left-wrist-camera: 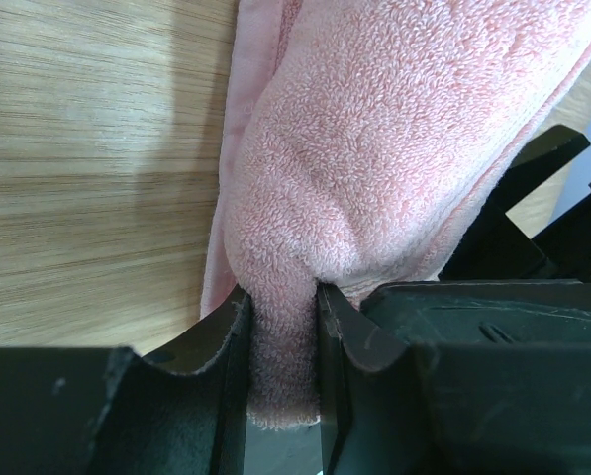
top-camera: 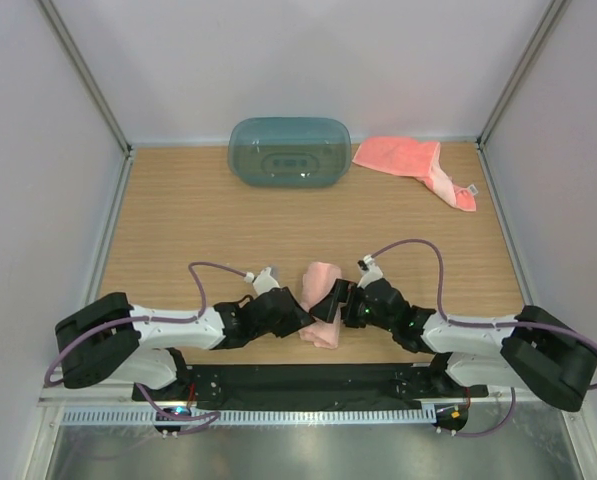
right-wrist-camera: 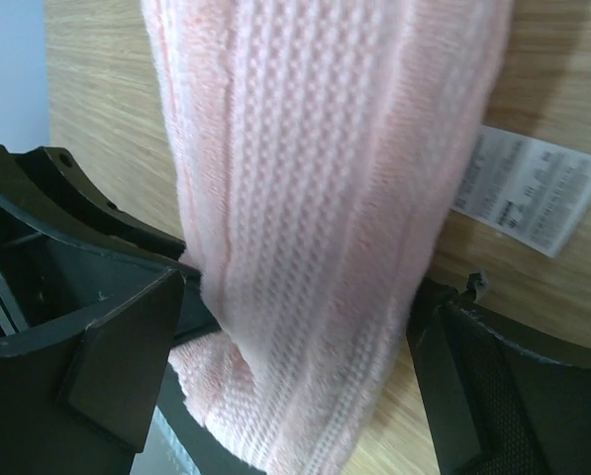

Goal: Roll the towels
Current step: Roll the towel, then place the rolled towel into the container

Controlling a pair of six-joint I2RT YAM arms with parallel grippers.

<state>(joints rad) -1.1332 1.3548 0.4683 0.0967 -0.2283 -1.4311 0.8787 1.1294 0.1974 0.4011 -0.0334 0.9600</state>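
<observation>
The near towel (top-camera: 323, 285) lies bunched into a loose roll at the near edge of the desk (top-camera: 178, 200), midway between the two arms. The left hand (left-wrist-camera: 283, 336) pinches a fold of its terry end between narrowed fingers. The right hand (right-wrist-camera: 305, 381) stands wide, one finger on each side of the roll's ribbed face, and a white tag (right-wrist-camera: 533, 188) lies flat on the wood beside it. The far towel (top-camera: 410, 162) lies crumpled at the back right, just beside the teal tub (top-camera: 289, 152).
</observation>
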